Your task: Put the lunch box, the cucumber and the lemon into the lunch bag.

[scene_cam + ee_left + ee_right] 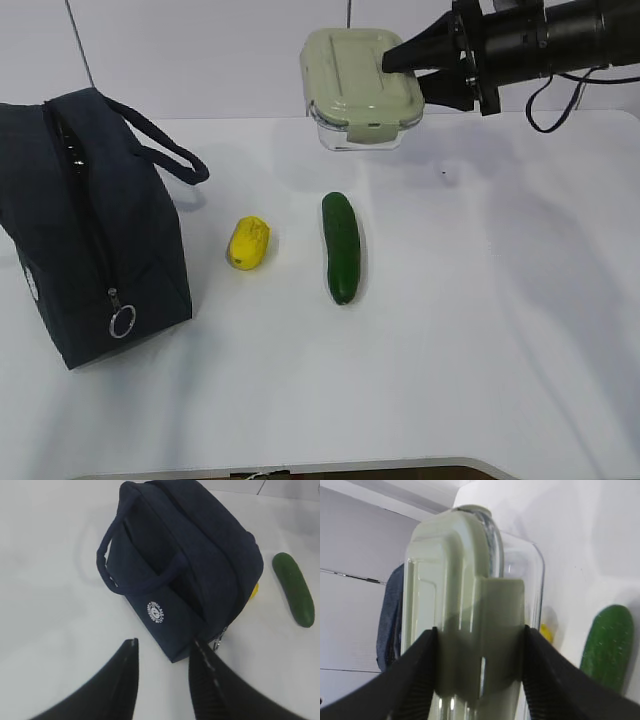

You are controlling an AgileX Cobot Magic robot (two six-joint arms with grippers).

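My right gripper (418, 72) is shut on the lunch box (360, 88), a clear glass container with a pale green lid, and holds it in the air above the back of the table. In the right wrist view the fingers clamp the lunch box (470, 605) from both sides. The cucumber (340, 246) and the lemon (249, 242) lie side by side mid-table. The dark navy lunch bag (85, 220) stands at the left, its zipper undone. My left gripper (164, 647) is open and empty, above the table just short of the bag (180, 565); it is out of the exterior view.
The bag's metal ring pull (121, 322) hangs at its near end. The white table (480, 330) stretches bare to the right and front of the cucumber. The cucumber also shows in the left wrist view (295, 587) and the right wrist view (607, 647).
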